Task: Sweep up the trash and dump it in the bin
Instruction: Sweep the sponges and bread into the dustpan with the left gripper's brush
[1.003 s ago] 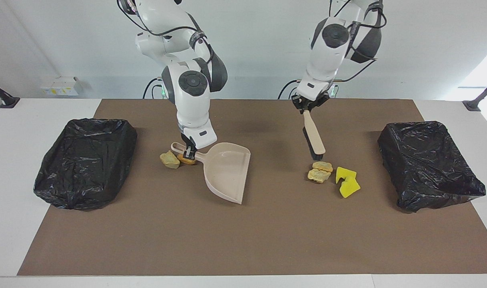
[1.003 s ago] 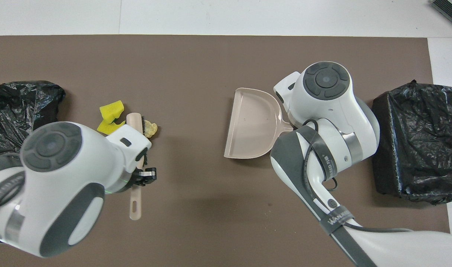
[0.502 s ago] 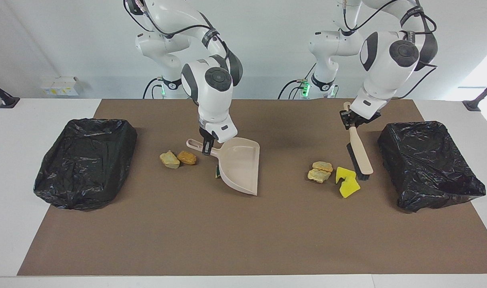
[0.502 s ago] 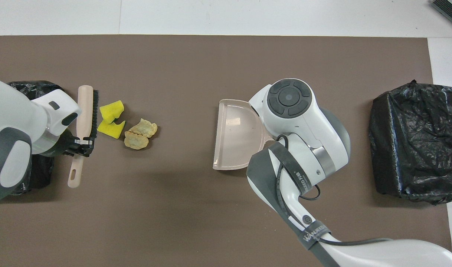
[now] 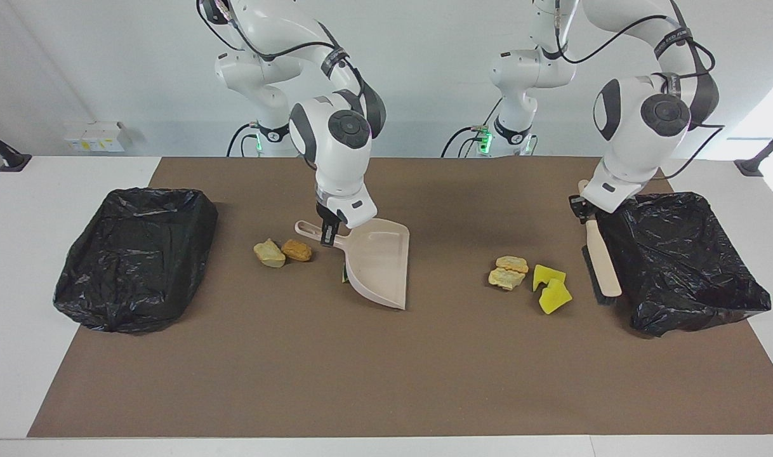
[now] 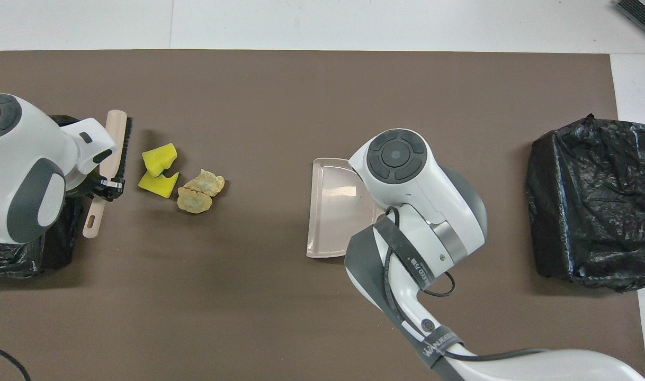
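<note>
Partly hidden green scrap [image 5: 345, 274], under dustpan [image 5: 380, 266]

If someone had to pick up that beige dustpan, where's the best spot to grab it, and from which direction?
By its handle, from above. The dustpan has a wide, shallow scoop, too broad for two fingers, while the narrow handle sticks out toward the two tan lumps with free space above. The right gripper is shut on the handle that way, from above.
</note>
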Robot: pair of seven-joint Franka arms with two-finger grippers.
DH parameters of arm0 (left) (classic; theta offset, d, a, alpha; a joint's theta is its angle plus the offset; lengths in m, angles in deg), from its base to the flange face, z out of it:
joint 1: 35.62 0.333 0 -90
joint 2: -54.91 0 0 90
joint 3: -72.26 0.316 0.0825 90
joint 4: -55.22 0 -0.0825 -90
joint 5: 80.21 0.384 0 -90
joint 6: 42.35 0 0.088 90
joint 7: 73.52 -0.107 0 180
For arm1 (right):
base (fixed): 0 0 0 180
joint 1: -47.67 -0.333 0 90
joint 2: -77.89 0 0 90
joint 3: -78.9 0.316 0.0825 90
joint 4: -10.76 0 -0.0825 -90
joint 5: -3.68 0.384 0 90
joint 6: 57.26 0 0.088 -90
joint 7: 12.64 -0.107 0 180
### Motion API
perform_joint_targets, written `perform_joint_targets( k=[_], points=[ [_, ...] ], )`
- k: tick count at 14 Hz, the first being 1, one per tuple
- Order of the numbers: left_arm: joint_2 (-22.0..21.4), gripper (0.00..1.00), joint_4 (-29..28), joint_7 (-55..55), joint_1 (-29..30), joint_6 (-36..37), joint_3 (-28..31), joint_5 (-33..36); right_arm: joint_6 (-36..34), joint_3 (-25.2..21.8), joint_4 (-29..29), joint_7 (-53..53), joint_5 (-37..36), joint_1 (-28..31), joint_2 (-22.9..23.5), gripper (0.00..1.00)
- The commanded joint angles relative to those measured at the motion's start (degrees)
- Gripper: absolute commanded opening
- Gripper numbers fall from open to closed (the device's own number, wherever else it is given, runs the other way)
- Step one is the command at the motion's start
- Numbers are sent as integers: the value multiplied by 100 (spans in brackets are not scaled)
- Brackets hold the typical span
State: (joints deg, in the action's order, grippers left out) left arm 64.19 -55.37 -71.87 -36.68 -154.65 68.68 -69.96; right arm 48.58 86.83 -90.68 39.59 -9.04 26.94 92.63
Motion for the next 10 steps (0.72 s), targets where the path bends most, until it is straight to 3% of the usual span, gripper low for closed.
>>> perform_joint_targets(
  k=[1, 7, 10],
  points=[
    [4, 0, -312, -76, 115, -361, -72, 127, 6, 24, -192, -64, -160, -54, -182, 0],
    [-382, 0, -1157, -112, 18, -442, -107, -101, 244, 24, -192, -99, -266, -160, -50, 0],
    [-453, 0, -1272, -68, -218, -425, -125, -470, 332, 33, -201, -160, -240, -160, -41, 0]
  ],
)
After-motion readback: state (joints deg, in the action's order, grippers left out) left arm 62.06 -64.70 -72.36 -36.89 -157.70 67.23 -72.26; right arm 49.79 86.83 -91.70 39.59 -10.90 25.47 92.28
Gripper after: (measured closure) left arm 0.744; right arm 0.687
